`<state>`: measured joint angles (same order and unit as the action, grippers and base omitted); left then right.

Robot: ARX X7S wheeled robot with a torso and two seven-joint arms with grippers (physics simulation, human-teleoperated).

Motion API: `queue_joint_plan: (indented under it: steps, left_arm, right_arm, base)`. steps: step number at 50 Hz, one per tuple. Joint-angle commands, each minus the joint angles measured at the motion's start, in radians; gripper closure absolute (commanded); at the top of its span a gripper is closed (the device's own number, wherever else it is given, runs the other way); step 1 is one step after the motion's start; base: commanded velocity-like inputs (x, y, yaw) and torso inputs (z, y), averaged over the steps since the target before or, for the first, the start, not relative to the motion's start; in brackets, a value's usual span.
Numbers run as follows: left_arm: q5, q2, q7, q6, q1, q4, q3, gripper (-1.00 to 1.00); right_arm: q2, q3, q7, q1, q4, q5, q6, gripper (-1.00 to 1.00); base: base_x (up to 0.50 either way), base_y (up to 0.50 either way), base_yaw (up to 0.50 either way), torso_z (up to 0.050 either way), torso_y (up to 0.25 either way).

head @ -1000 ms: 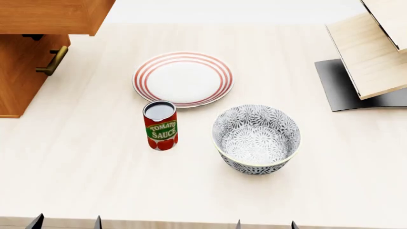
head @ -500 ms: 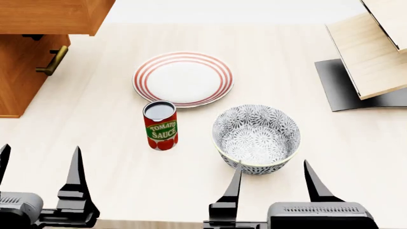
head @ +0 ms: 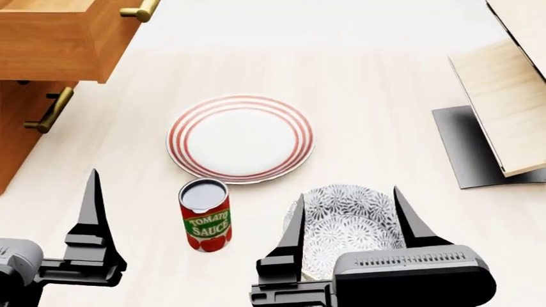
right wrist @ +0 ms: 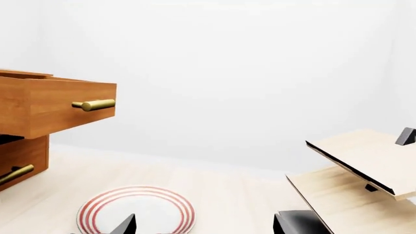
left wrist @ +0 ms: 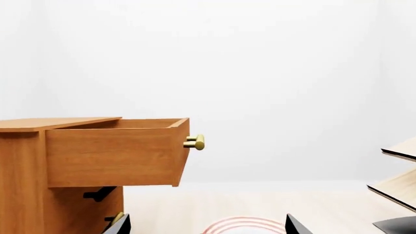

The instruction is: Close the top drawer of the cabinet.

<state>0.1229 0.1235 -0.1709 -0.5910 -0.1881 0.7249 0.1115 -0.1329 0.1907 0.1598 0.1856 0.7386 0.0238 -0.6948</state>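
Note:
The top drawer (head: pixel 51 38) stands pulled out from the orange-brown cabinet (head: pixel 19 131) at the far left, its brass bar handle (head: pixel 140 11) facing the table. The left wrist view shows the drawer (left wrist: pixel 117 156) from the side and the right wrist view shows its front (right wrist: pixel 52 107). My left gripper (head: pixel 43 188) is open and empty at the near left, well short of the drawer. My right gripper (head: pixel 349 195) is open and empty, above the patterned bowl (head: pixel 350 224). The open fingertips frame both wrist views: the left gripper (left wrist: pixel 206 224) and the right gripper (right wrist: pixel 204 225).
A lower drawer handle (head: pixel 47 110) sits under the open drawer. A red-striped plate (head: pixel 240 137) lies mid-table, with a tomato sauce can (head: pixel 204 214) in front of it. A pale wooden structure (head: pixel 507 96) on a dark base (head: pixel 477 153) stands at the right.
Both grippers have come up into the head view and moved forward. The head view has shifted, so the open drawer's handle shows and the table objects sit lower in the frame.

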Motion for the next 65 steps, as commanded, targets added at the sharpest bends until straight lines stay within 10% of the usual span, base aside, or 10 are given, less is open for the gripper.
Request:
queue_joint_plan:
  steps: [1,37,65]
  left_arm:
    - [0.001,0.013,-0.016,0.005,-0.012,-0.016,0.008,-1.0]
    - [0.029,0.002,-0.019,-0.037,-0.003,-0.031,0.172,-1.0]
    - [0.008,-0.114,-0.103,-0.058,-0.658,-0.624,0.3,-1.0]
  right_arm:
    - [-0.014,0.019,0.005,0.012,0.007,0.005,-0.008,-1.0]
    - [-0.018,0.055,0.05,0.02,-0.072,0.016,0.027,-1.0]
    - [-0.042,0.171,0.069,0.004,-0.171,-0.033,0.113,-1.0]
  base:
    - [0.5,0.0,0.0,0.0,0.0]
    - [0.32,0.0,0.0,0.0,0.0]
    - [0.0,0.0,0.0,0.0,0.0]
